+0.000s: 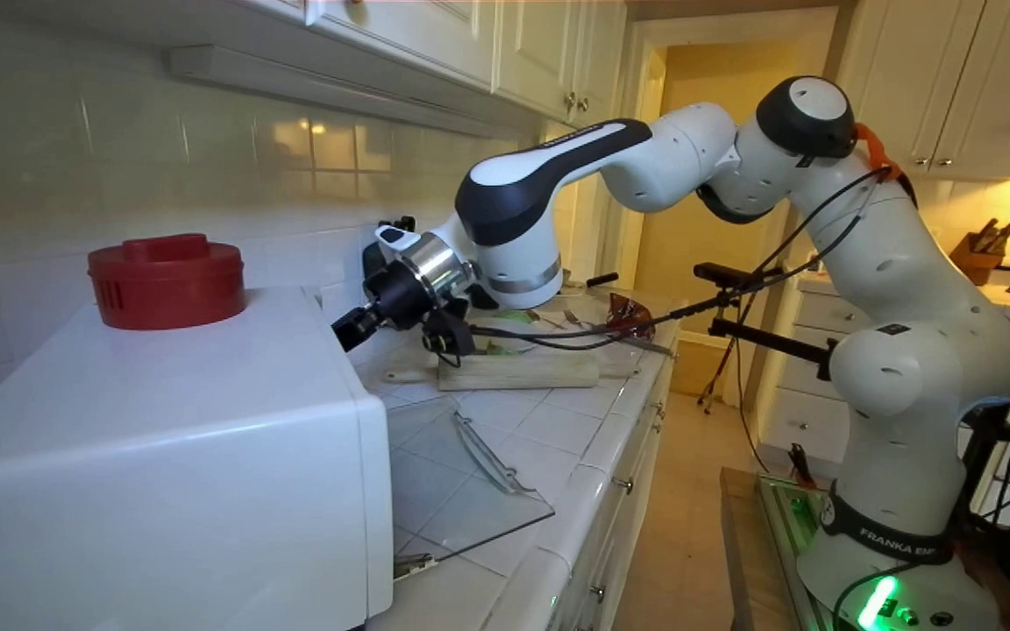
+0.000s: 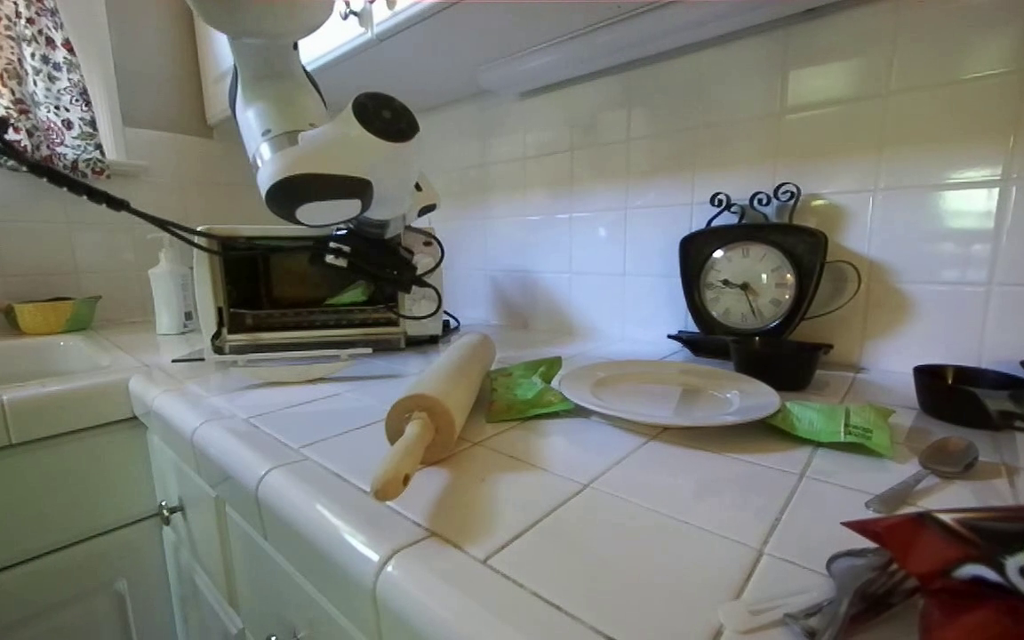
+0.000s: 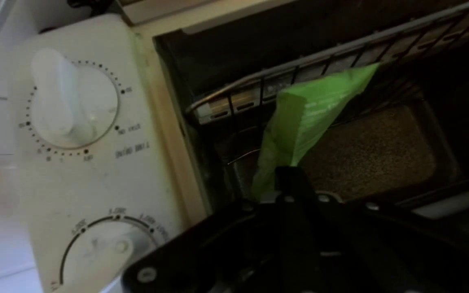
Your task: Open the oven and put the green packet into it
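Oven (image 1: 163,517) open at the front, glass door (image 1: 435,478) lowered, wire rack (image 3: 267,73) crossing inside, control panel (image 3: 96,183) alongside

A: Anything legible beside the end effector (image 3: 283,179)?

B: In the wrist view, left of it, the control panel (image 3: 110,185) of the oven (image 3: 171,134): STAY ON, OFF and TIME (MIN) at the upper dial (image 3: 96,108), while the scale round the lower dial (image 3: 96,256) is too blurred to trust

A: And farther from it?

B: Well apart, FRANKA on the black band (image 1: 886,538) round the robot base (image 1: 943,585), second word partly readable; off to the right of the end effector in an exterior view, Roman numerals on the clock (image 2: 750,283)

A: The packaging?

B: Also right of it, the print on the green pouch (image 2: 836,427) is too small to read, and the red packet (image 2: 992,551) shows cropped letters
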You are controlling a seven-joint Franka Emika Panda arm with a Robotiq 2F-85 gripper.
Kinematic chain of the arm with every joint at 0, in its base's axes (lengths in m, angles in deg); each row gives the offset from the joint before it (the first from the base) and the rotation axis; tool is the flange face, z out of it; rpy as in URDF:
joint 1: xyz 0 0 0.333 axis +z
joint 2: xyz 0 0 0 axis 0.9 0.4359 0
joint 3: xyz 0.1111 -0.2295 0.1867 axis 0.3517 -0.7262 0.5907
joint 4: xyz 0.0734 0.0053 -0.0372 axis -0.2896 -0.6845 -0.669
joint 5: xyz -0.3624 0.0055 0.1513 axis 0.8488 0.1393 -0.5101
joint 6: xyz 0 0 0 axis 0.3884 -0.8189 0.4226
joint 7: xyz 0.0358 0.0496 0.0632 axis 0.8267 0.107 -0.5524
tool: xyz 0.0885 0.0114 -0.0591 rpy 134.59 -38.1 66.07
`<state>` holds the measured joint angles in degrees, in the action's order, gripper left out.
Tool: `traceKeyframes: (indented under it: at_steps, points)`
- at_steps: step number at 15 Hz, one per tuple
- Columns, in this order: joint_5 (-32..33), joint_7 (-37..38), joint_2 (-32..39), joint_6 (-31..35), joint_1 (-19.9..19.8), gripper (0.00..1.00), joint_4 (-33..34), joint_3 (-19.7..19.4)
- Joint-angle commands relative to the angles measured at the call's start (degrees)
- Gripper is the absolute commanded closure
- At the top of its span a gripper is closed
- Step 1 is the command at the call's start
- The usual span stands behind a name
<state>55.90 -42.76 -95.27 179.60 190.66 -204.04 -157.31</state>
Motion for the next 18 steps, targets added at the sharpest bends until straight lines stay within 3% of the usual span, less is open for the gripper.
traceKeyframes:
  at_steps: [1,4,6,10,18]
  points:
    - [8.35,10.94,-1.35,4.14,-6.67,1.0,-6.2,4.99]
    - [13.86,17.0,-3.42,4.05,-11.38,1.0,-10.31,8.18]
    - [17.56,19.65,-3.9,4.36,-11.24,1.0,-10.76,7.51]
    - [23.89,23.24,-4.15,6.84,-8.26,1.0,-9.65,4.11]
    - [33.07,25.96,-4.48,8.59,1.94,1.0,-2.38,-4.36]
